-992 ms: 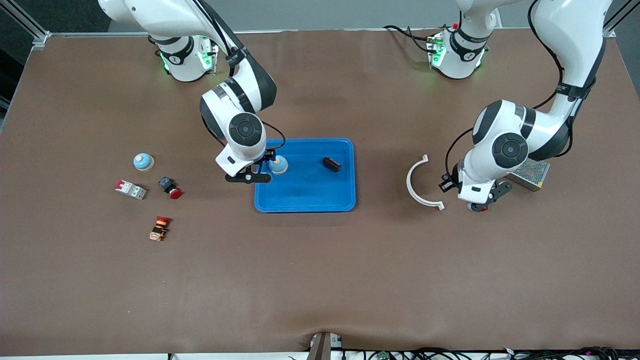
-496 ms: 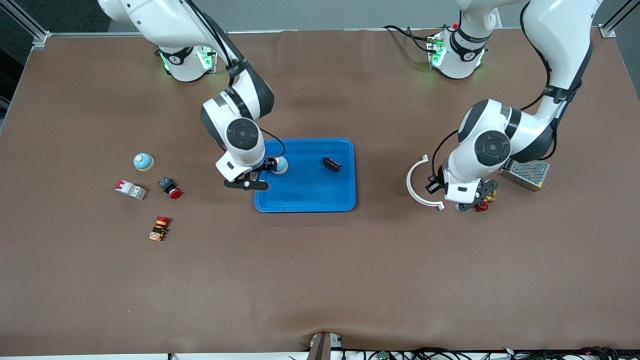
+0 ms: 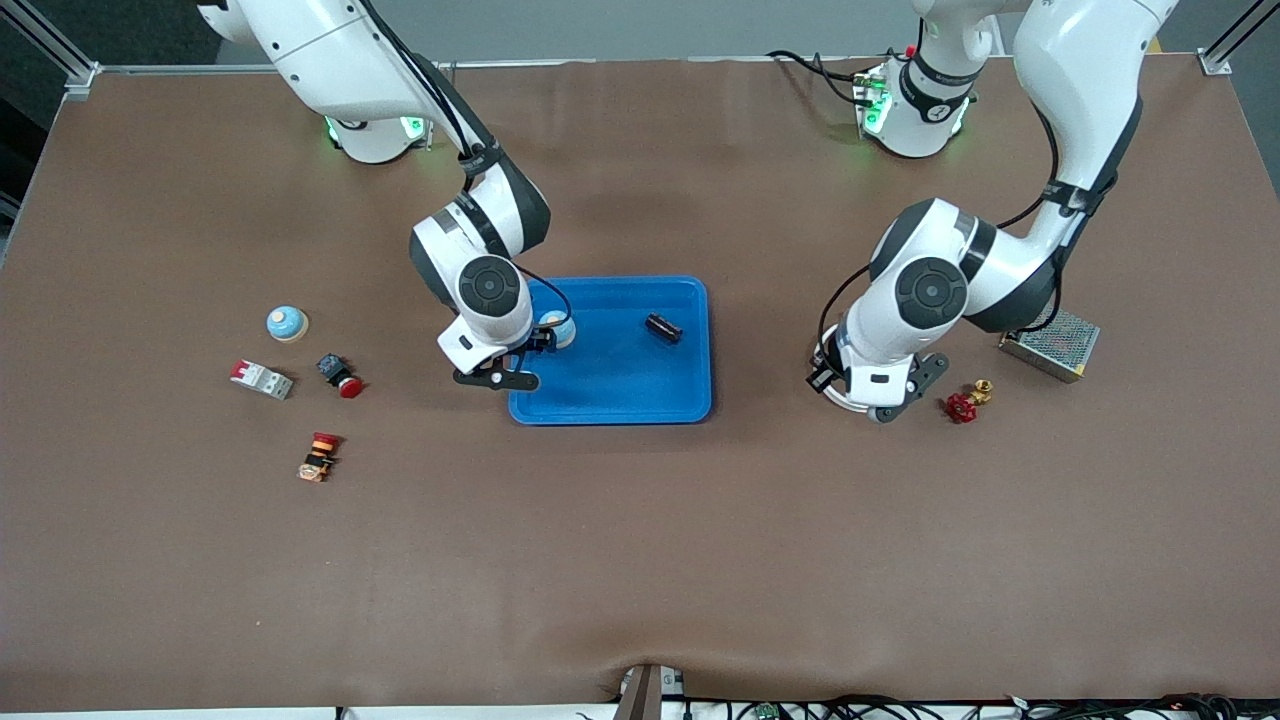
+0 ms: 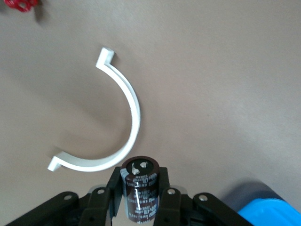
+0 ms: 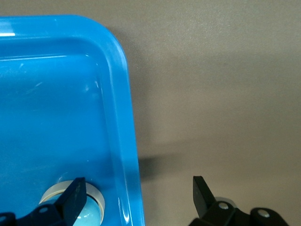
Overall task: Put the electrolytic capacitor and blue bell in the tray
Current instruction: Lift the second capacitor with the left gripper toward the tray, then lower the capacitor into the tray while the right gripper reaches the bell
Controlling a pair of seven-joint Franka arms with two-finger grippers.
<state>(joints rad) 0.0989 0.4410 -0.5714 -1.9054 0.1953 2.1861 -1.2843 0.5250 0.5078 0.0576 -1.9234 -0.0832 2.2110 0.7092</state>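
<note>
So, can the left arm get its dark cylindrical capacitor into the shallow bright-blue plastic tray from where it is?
Probably yes. The left gripper, shut on the dark cylindrical capacitor, is over the white curved plastic clip, and only bare table lies between it and the bright-blue tray.

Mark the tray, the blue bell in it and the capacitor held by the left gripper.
tray (image 3: 620, 395): front view, bare floor.
blue bell (image 3: 562, 330): front view, dome.
capacitor (image 4: 140, 190): left wrist view, dark body.
</note>
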